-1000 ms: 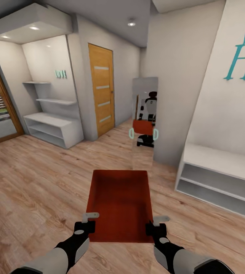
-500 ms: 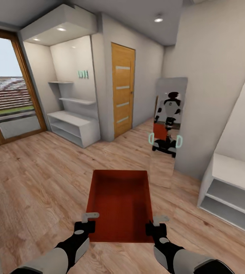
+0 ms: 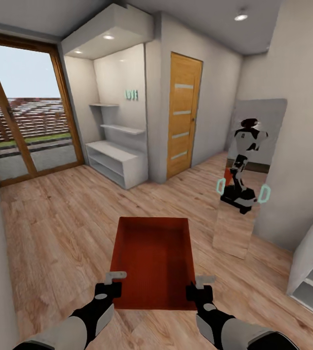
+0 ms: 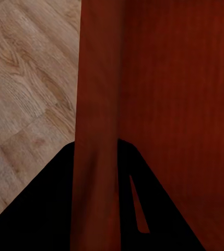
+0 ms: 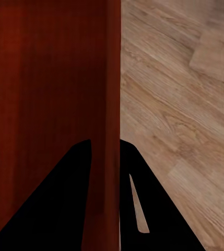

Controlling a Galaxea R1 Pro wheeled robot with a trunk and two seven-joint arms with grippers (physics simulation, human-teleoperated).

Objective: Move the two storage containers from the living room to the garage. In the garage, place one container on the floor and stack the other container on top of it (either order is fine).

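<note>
One orange-red storage container (image 3: 154, 262) hangs open side up in front of me over a light wood plank floor (image 3: 59, 228). My left gripper (image 3: 111, 284) is shut on its left wall near the close corner. My right gripper (image 3: 201, 287) is shut on the right wall opposite. In the left wrist view the thin red wall (image 4: 98, 94) runs between the black fingers (image 4: 38, 214) of the left gripper (image 4: 96, 144). In the right wrist view the container wall (image 5: 110, 78) sits pinched in the right gripper (image 5: 105, 141). The garage is out of view.
A wooden door (image 3: 183, 114) stands shut ahead. A tall mirror (image 3: 246, 194) leans on the right wall and shows my reflection. White shelves (image 3: 115, 163) fill an alcove ahead left, wood-framed glass doors (image 3: 25, 116) lie left, and a white shelf unit (image 3: 312, 272) stands right.
The camera has swung left: door, mirror and shelves slid right in the picture and the glass doors came more fully into view. Container and both grippers hold the same pose.
</note>
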